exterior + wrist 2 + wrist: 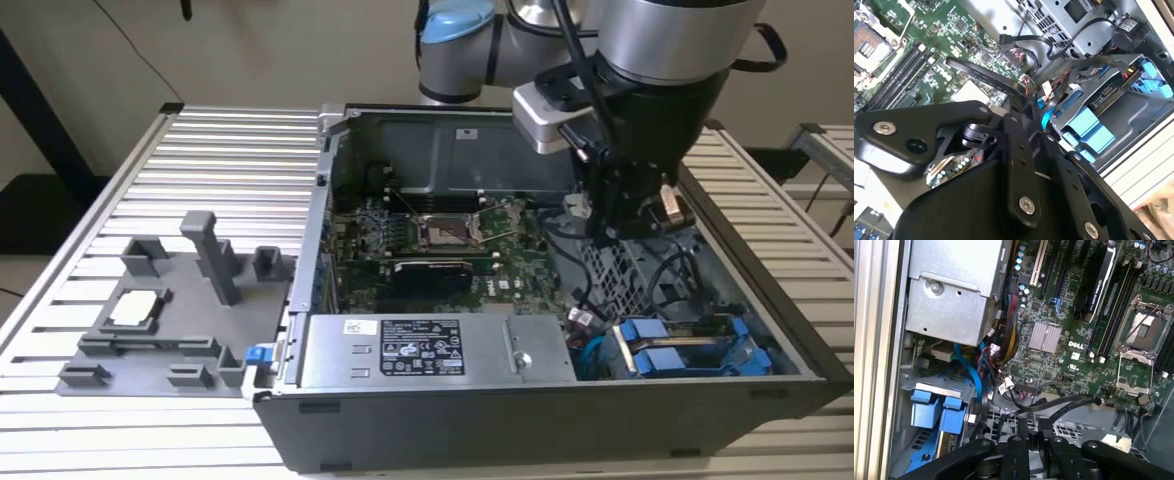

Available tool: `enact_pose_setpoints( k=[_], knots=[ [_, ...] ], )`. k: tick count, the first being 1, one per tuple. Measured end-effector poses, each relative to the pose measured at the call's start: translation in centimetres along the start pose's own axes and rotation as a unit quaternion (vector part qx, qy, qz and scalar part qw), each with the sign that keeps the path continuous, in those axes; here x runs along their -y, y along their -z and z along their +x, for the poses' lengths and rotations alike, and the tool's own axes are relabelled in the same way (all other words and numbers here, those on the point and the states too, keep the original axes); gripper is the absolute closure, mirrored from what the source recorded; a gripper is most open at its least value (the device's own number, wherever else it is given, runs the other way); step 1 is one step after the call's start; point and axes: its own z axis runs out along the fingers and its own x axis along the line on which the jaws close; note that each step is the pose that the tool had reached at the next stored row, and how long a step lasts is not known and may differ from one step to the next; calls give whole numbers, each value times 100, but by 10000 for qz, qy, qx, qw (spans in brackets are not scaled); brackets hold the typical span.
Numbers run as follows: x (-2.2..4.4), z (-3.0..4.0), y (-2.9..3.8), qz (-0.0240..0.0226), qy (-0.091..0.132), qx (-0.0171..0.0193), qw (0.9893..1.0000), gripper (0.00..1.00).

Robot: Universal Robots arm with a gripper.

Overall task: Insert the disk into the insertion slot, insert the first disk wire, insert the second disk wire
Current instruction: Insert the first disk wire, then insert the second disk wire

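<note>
The open computer case lies on a slatted table. At its front right corner, the grey drive cage with the insertion slot holds two blue-fronted units side by side; I cannot tell which one is the disk. Their blue tabs also show in the first wrist view. My gripper hangs over the perforated panel behind the cage. In both wrist views its fingers stand close together, closing on a flat black wire that rises over the motherboard. The gripper is apart from the cage.
A grey power supply fills the case's front, left of the cage. The green motherboard lies behind it. Loose black wires and a blue cable crowd the gap by the cage. A grey fixture stands on the table at the exterior view's left.
</note>
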Motion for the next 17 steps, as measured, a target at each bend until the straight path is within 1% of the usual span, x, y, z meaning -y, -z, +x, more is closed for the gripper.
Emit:
enact_pose_setpoints(
  k=[1,2,7,12,17],
  knots=[
    [-2,5,-3,0,0,0,10000,76],
    [-4,12,-5,0,0,0,10000,83],
    [-15,72,-3,-1,0,0,10000,84],
    [21,178,-5,-34,-4,8,10000,84],
    [27,272,-15,-36,-15,7,10000,84]
  ],
)
